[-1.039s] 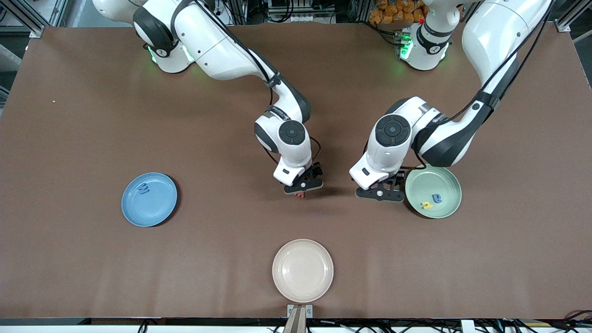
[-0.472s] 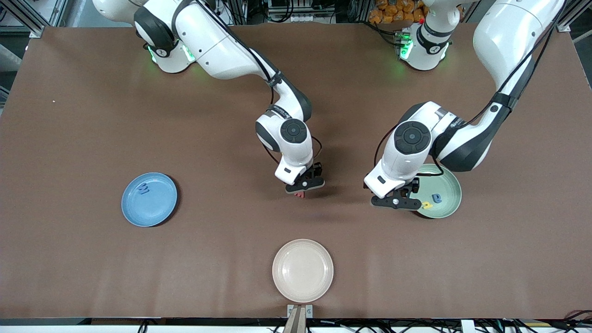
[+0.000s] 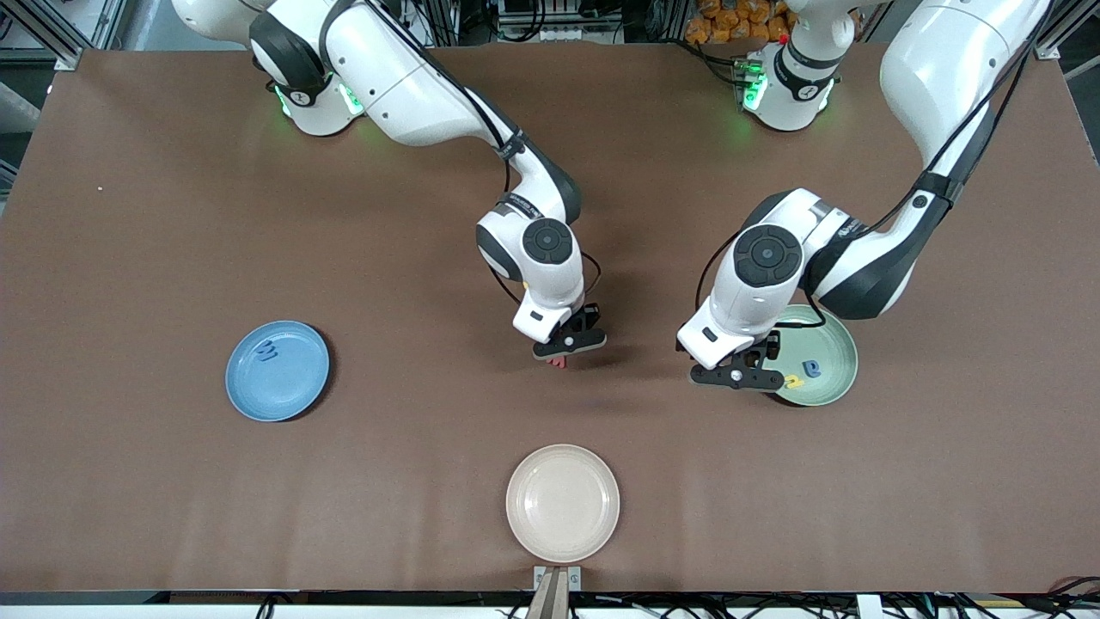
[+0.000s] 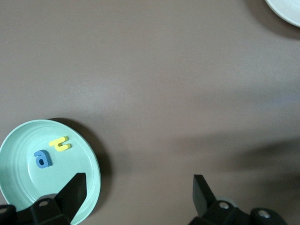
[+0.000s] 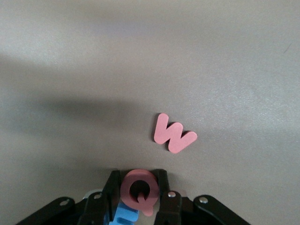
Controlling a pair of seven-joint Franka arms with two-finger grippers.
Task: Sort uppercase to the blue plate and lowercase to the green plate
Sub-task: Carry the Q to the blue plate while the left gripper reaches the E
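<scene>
In the right wrist view my right gripper [image 5: 138,183] is shut on the red Q [image 5: 139,176], one finger against each side. A blue letter [image 5: 124,216] shows partly under the Q. The red w [image 5: 173,135] lies flat on the table just clear of the fingers. In the front view that gripper [image 3: 563,351] is low at mid-table. My left gripper [image 3: 735,378] hangs open and empty beside the green plate [image 3: 829,344], which holds a yellow lowercase letter [image 3: 794,380] and a blue a [image 3: 811,369]. The blue plate [image 3: 292,387] holds one blue letter [image 3: 268,350].
A cream plate [image 3: 562,502] stands near the table's front edge, nearer the front camera than the right gripper. The left wrist view shows the green plate [image 4: 18,140] by one open finger and bare brown table between the fingers.
The right gripper's fingers have come together onto the red Q. The left arm moved toward the green plate a second ago and has since held still.
</scene>
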